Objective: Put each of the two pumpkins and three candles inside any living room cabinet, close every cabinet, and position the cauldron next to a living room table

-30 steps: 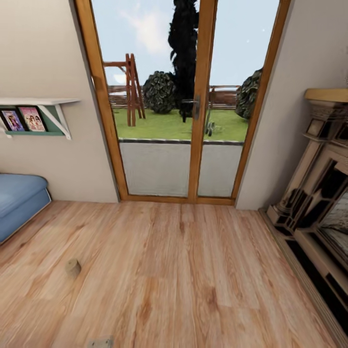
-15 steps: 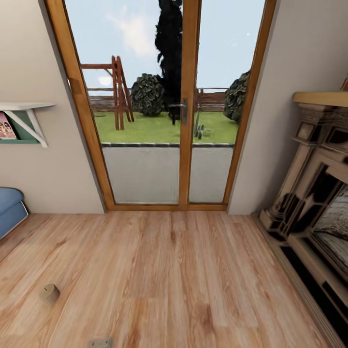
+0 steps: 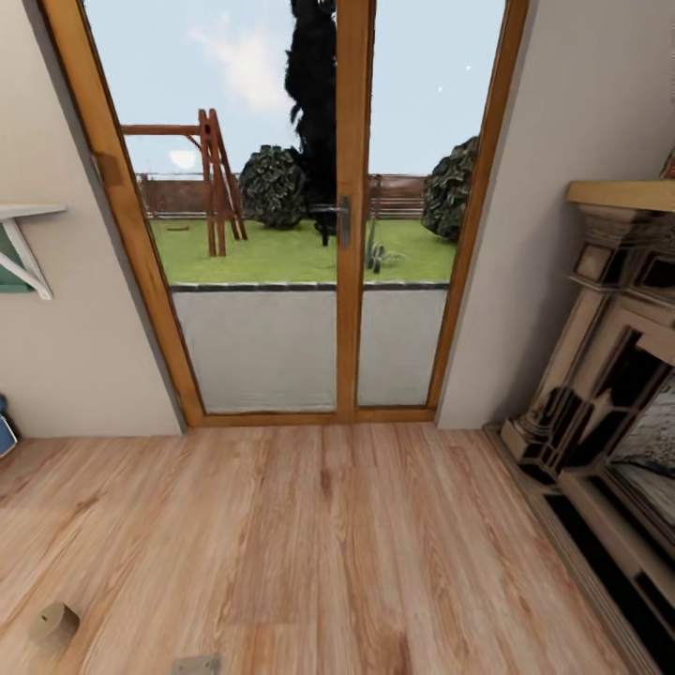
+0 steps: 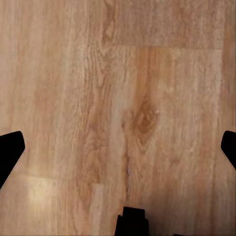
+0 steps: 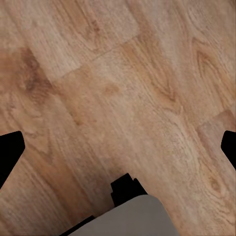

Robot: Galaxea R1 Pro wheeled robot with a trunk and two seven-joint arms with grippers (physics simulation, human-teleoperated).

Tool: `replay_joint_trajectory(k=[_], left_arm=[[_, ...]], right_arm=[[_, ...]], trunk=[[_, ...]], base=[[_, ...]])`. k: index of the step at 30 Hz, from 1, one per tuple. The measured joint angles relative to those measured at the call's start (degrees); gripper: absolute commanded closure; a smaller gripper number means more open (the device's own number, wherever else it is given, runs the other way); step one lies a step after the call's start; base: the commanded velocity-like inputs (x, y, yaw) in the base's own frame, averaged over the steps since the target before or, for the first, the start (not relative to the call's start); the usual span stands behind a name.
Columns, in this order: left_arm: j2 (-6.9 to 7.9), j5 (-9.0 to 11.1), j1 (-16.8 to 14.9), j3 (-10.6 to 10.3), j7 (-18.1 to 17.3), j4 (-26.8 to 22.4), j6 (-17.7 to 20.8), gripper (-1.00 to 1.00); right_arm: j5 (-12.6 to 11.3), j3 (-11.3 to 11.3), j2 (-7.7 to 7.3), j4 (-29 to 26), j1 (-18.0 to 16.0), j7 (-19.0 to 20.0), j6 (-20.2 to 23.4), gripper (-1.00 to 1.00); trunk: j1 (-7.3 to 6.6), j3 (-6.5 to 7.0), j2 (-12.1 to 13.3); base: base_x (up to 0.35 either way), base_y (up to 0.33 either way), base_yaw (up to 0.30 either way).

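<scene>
Wood floor point(image 3: 328, 544), glazed garden doors point(image 3: 309, 234), perhaps a fireplace point(image 3: 609, 422).

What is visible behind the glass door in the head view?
Behind the glass door: a lawn, a wooden swing frame, round bushes and a fence. The frame hides the rest.

Open wood floor point(image 3: 328, 544); fireplace point(image 3: 609, 441) blocks the right.

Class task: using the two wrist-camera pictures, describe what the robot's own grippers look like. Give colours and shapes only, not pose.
The left gripper has matte black fingers with blunt, angled tips, plus a small black block at the frame edge. The right gripper has the same black fingers and a black block above a smooth, rounded light grey casing. No cables or markings are visible.
</scene>
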Motion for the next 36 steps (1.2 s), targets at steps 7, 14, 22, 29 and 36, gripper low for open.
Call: replay_joint_trajectory(k=[7, 14, 22, 29, 36], left_arm=[[-0.02, -1.18, 0.0, 0.0, 0.0, 0.0, 0.0, -1.0], [-0.04, -1.25, 0.0, 0.0, 0.0, 0.0, 0.0, -1.0], [-0.06, -1.26, 0.0, 0.0, 0.0, 0.0, 0.0, -1.0], [-0.07, -1.26, 0.0, 0.0, 0.0, 0.0, 0.0, -1.0], [-0.09, -1.26, 0.01, 0.0, 0.0, 0.0, 0.0, -1.0]], right_arm=[[0.0, 0.03, 0.0, 0.0, -0.02, 0.0, -0.16, -1.0], [0.0, 0.07, 0.0, 0.0, -0.02, 0.0, -0.18, -1.0], [0.07, 0.08, 0.28, 0.0, -0.03, 0.0, -0.22, -1.0], [0.09, 0.08, 0.43, 0.0, -0.02, 0.0, -0.23, -1.0], [0.09, 0.06, 0.44, -0.01, -0.02, 0.0, -0.22, -1.0]], trunk=[[0.0, 0.05, 0.0], [0.0, 0.07, 0.0], [0.0, 0.63, 0.0], [0.0, 1.15, 0.0], [0.0, 1.2, 0.0]], base=[[0.328, 0.0, -0.014], [0.328, 0.0, -0.001], [0.328, 0.0, 0.0], [0.329, 0.0, 0.0], [0.329, 0.0, 0.0]])
